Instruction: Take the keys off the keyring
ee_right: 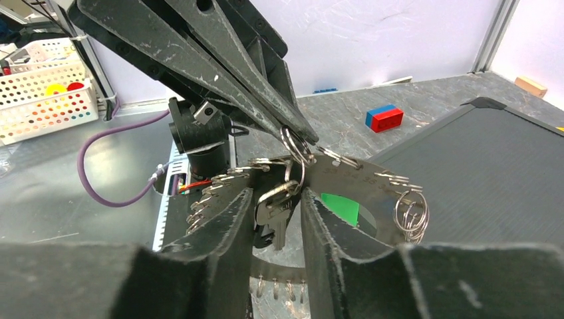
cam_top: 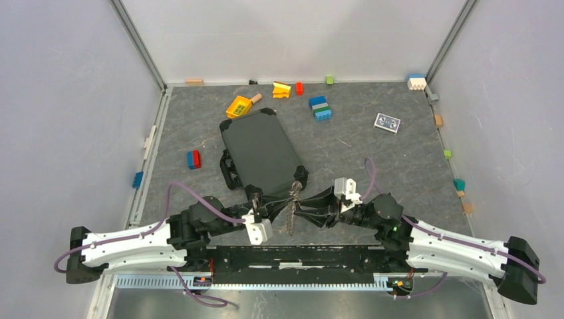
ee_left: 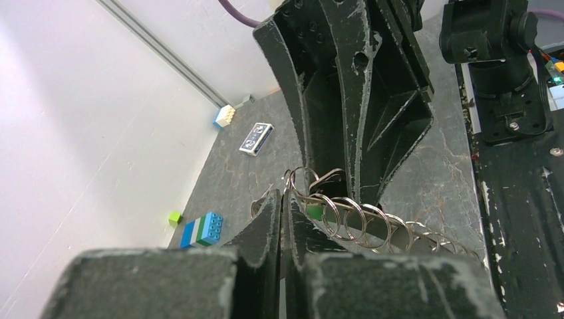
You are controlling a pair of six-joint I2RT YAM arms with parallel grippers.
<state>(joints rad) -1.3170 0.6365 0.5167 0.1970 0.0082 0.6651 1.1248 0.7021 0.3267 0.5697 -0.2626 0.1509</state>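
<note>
Hanging clear of the table right now: keyring (cam_top: pixel 290 214), edge-on from above, between the two arms behind the base rail (cam_top: pixel 299 256) and just in front of the black case (cam_top: pixel 259 149). Pinched near its top by the left gripper (ee_right: pixel 297 137), jaws fully closed on thin wire. Hard to say whether on the big hoop itself or on one of the split rings (ee_left: pixel 346 216) threaded along it. Flanked lower down by the right gripper (ee_right: pixel 277 199), jaws part-way open either side of one silver key (ee_right: pixel 278 222); cannot tell whether the pads (ee_right: pixel 316 222) already press on it. Looks light overall, but stiff, hard and slick: bare metal, likely to swivel and jangle, with small split rings (ee_right: pixel 213 193) fanned out like teeth and free to swing. Best taken by the flat head of a single key, broad faces against the pads, never by the thin blade or the wire. Green tag (ee_right: pixel 340 207) close beside, so easy to snag. Tight quarters here: both grippers nearly nose to nose, case edge just behind, rail in front. More open grey table (cam_top: pixel 399 173) off to the right for drawing a key away; toy bricks (cam_top: pixel 321 108) well apart along the far side.
</note>
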